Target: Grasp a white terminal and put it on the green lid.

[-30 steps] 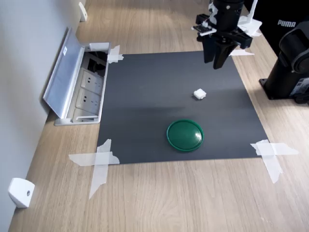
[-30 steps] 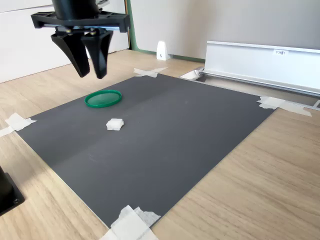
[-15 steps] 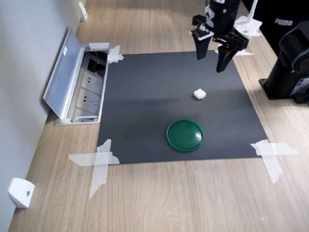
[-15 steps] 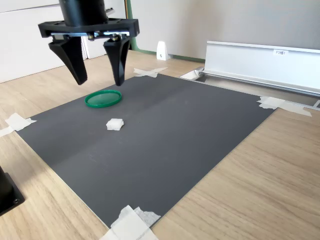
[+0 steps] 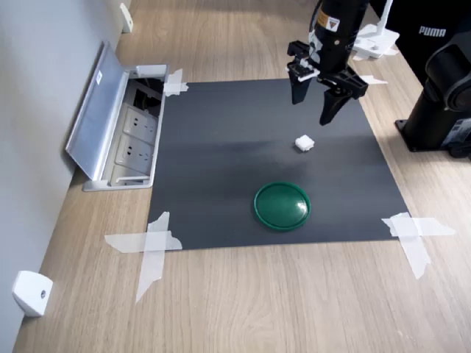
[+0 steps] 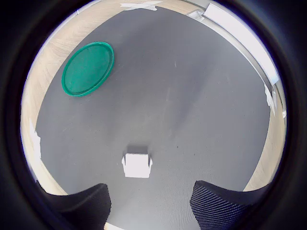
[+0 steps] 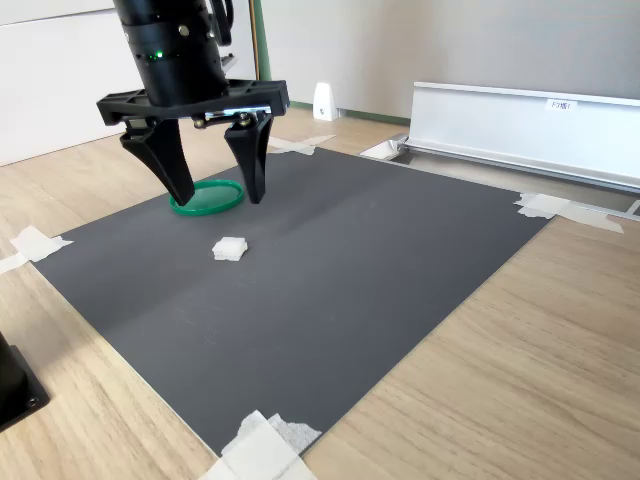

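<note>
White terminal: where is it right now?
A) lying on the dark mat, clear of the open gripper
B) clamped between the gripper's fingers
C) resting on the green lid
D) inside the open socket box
A. The white terminal lies alone on the dark mat, apart from the green lid, with the gripper open above it and holding nothing.

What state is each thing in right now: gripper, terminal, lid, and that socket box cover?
gripper: open, empty, above the mat
white terminal: loose on the black mat, ungrasped
green lid: flat on the mat, nothing on it
socket box cover: flipped open, sockets exposed
tape strips: stuck down at the mat corners
</note>
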